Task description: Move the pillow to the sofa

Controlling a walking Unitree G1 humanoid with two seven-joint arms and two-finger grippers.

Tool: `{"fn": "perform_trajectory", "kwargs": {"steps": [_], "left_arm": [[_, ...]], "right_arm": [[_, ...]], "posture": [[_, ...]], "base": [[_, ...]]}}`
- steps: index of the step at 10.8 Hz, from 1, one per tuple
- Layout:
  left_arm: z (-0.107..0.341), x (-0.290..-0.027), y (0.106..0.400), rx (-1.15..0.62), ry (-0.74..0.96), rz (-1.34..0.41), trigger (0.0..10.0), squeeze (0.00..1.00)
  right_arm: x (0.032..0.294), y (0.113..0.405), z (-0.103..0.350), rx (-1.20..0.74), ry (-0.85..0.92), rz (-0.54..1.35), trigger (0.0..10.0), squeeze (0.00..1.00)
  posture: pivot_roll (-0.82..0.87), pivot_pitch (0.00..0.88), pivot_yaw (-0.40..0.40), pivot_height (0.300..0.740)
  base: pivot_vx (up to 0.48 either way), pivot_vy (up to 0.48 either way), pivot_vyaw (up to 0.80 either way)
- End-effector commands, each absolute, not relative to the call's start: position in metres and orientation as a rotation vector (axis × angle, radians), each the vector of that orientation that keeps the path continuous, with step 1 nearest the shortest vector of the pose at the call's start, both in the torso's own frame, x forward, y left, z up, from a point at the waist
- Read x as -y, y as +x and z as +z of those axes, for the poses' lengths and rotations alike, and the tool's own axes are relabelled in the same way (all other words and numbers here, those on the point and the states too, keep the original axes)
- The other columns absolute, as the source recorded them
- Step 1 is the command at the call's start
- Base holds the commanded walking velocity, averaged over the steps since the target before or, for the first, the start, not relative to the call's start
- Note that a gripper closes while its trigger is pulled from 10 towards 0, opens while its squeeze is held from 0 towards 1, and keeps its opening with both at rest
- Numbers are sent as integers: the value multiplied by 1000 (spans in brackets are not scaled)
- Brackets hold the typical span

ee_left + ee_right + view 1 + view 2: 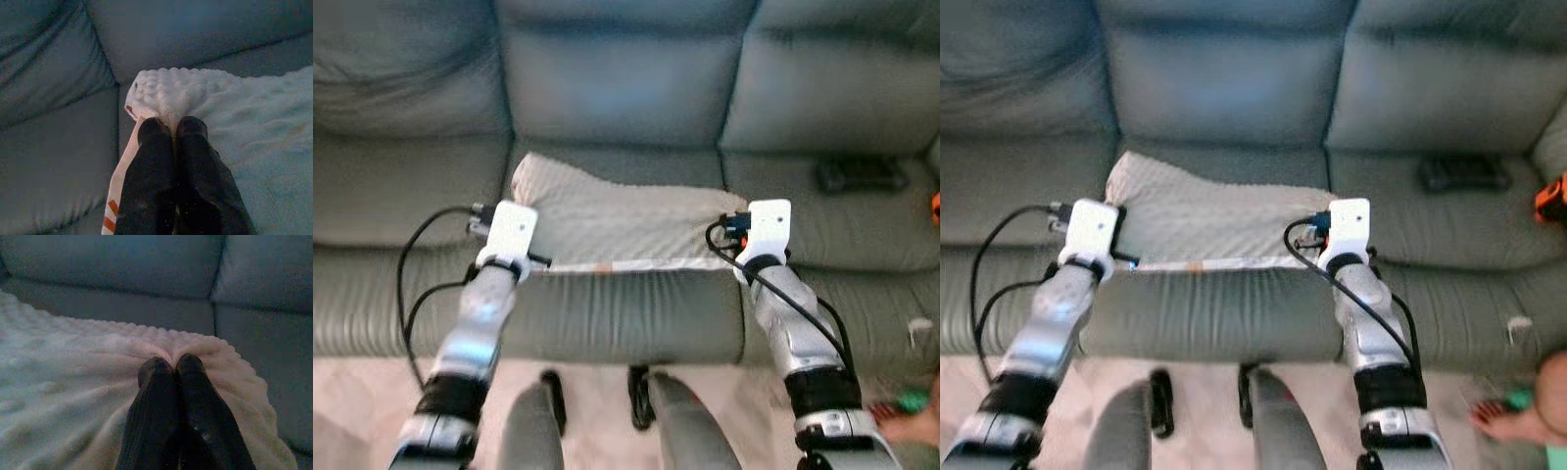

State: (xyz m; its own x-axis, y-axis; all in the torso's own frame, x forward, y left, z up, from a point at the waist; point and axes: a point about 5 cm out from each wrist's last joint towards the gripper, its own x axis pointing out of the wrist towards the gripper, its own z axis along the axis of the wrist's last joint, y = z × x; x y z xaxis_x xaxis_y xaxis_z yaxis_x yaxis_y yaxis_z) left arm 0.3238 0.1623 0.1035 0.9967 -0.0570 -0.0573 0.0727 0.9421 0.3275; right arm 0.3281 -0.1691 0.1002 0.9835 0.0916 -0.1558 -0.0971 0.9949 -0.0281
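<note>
White bumpy pillow [617, 225] held up over middle seat cushion of grey-green sofa [626, 88], left hand [172, 128] pinching its left end, right hand [171, 366] pinching its right end, dark remote-like object [862, 174] on right seat cushion, a person's foot [1513, 423] on floor at right.
</note>
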Motion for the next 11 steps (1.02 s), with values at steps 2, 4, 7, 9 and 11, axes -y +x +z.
{"fn": "perform_trajectory", "kwargs": {"steps": [2, 4, 7, 9, 11], "left_arm": [[94, -174, 330, -103, 314, 15, 10000, 0], [91, -178, 344, -143, 314, 41, 10000, 0], [101, -178, 363, -131, 404, 107, 10000, 0], [102, -176, 366, -122, 456, 95, 10000, 0], [107, -194, 368, -110, 526, 181, 10000, 0]], "right_arm": [[187, 331, 93, -179, -49, 30, 10000, 0], [199, 347, 95, -190, -98, 6, 10000, 0], [198, 370, 111, -182, -20, 10, 10000, 0], [184, 371, 108, -177, 15, 75, 10000, 0], [167, 366, 101, -168, 46, 192, 10000, 0]], "posture": [[-41, 444, -61, 740], [-63, 446, -60, 740], [-94, 453, -78, 740], [-102, 457, -76, 740], [-109, 463, -70, 740]], "base": [[0, 0, 0], [0, 0, 0], [0, 0, 0], [0, 0, 0], [0, 0, 0]]}}
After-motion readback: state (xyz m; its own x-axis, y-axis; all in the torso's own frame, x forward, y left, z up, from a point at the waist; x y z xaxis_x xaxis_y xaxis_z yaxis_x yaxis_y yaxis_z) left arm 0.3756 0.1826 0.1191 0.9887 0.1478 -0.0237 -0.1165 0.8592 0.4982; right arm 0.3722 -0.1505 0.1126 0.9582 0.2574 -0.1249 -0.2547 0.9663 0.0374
